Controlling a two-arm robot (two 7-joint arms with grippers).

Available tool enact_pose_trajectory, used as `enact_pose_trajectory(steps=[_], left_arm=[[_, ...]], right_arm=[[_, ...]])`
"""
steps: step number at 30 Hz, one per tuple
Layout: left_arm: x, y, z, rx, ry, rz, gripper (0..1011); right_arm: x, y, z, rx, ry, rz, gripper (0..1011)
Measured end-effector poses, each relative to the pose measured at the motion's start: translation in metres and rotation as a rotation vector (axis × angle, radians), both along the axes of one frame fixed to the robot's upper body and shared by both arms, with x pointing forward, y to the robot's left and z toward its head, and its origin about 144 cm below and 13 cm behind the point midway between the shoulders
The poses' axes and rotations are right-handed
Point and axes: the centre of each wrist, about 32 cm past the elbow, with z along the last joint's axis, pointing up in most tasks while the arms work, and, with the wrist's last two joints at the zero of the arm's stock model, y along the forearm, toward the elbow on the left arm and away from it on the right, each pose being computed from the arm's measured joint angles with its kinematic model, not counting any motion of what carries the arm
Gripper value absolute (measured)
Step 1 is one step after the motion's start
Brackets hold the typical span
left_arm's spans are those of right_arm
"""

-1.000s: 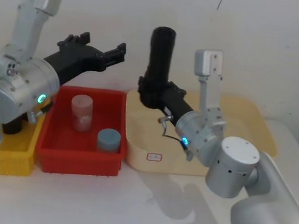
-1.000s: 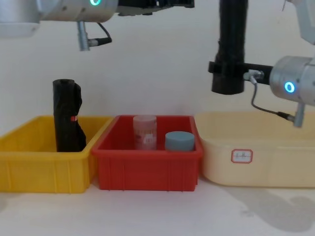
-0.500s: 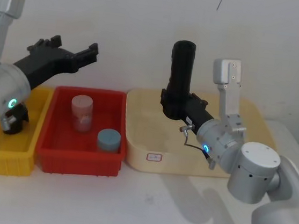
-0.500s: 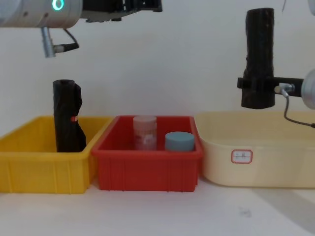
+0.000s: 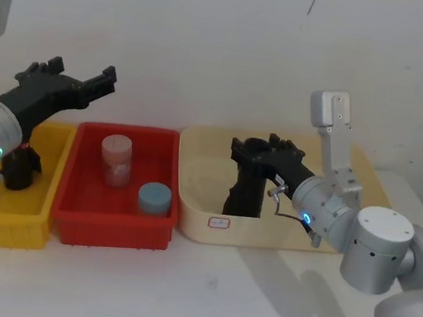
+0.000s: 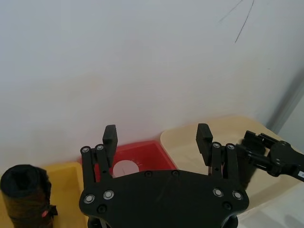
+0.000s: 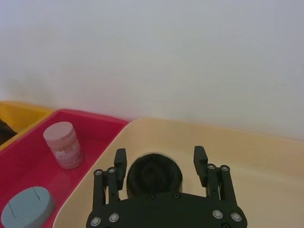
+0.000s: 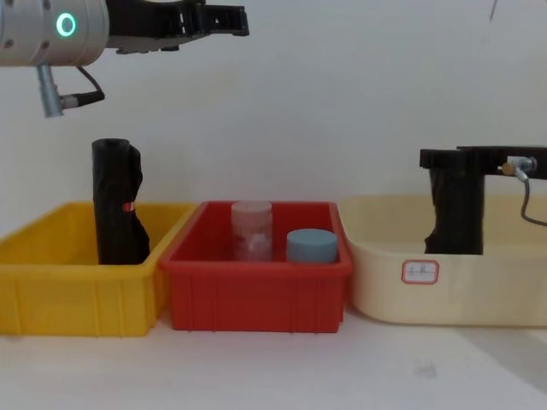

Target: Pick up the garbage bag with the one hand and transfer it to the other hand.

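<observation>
The garbage bag (image 5: 242,194), a black roll, stands upright inside the cream bin (image 5: 189,217) at its front left. It shows in the chest view too, garbage bag (image 8: 455,218), and from above as garbage bag (image 7: 154,173). My right gripper (image 5: 256,144) is level with the roll's top, open, its fingers (image 7: 200,161) spread wider than the roll and clear of it. My left gripper (image 5: 83,75) hangs open high above the yellow bin (image 5: 4,230) and holds nothing. A second black roll (image 5: 19,169) stands in that yellow bin.
A red bin (image 5: 111,233) between the yellow and cream bins holds a pink jar (image 5: 116,159) and a blue-grey lid (image 5: 154,196). A white wall rises close behind the bins. White tabletop lies in front of them.
My right gripper came down and to the right with the roll, then opened; the roll dropped to stand in the cream bin. My left gripper drew back to the left.
</observation>
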Motion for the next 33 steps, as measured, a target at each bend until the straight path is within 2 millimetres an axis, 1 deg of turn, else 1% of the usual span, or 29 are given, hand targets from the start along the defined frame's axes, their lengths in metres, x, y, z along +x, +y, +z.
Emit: enact_pose_trajectory(steps=[2, 5, 6, 15, 21, 26, 33], left_arm=[[0.0, 0.001, -0.001, -0.001, 0.001, 0.003, 1002], [-0.001, 0.002, -0.001, -0.001, 0.001, 0.007, 1002], [-0.001, 0.003, -0.002, -0.001, 0.002, 0.009, 1001], [-0.001, 0.005, -0.003, -0.002, 0.004, 0.016, 1001], [-0.002, 0.006, -0.003, -0.002, 0.004, 0.018, 1001], [-0.002, 0.006, -0.004, -0.003, 0.005, 0.019, 1001], [-0.002, 0.006, -0.004, -0.003, 0.004, 0.021, 1002]], right_arm=[[0.0, -0.001, 0.0, -0.003, 0.001, 0.001, 891], [-0.001, -0.002, 0.0, -0.007, 0.004, 0.003, 954], [-0.001, -0.003, 0.0, -0.009, 0.004, 0.004, 996], [-0.002, -0.005, 0.0, -0.014, 0.008, 0.005, 1001], [-0.002, -0.005, 0.003, -0.015, -0.007, 0.008, 1001], [-0.002, -0.005, 0.01, -0.02, -0.045, 0.014, 1001], [-0.003, -0.003, 0.027, -0.038, -0.129, 0.031, 1001]])
